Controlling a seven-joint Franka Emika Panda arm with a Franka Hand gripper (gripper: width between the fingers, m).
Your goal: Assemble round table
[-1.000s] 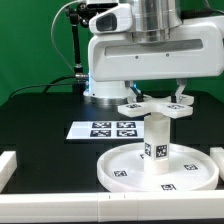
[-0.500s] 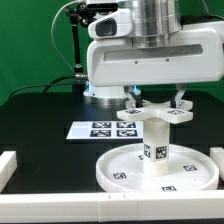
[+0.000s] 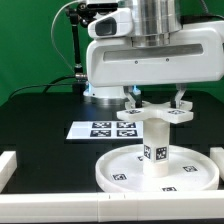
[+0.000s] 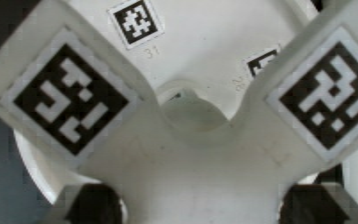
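Cross-shaped base (image 3: pixel 155 110) rests over the top of the short upright leg (image 3: pixel 155 148), which stands on the rimmed round disc (image 3: pixel 105 165) on a black table (image 3: pixel 40 120). The gripper (image 3: pixel 155 98) grasps the base from above, its fingers (image 3: pixel 128 97) spread wide against opposite sides. The marker board (image 3: pixel 105 128) lies beyond the disc. White border blocks (image 3: pixel 8 165) edge the table, and a green backdrop (image 3: pixel 30 40) hangs behind. The wrist view shows the base's tagged arms close up, flanked by dark fingertips (image 4: pixel 87 205); the exterior view takes in leg, board and room.
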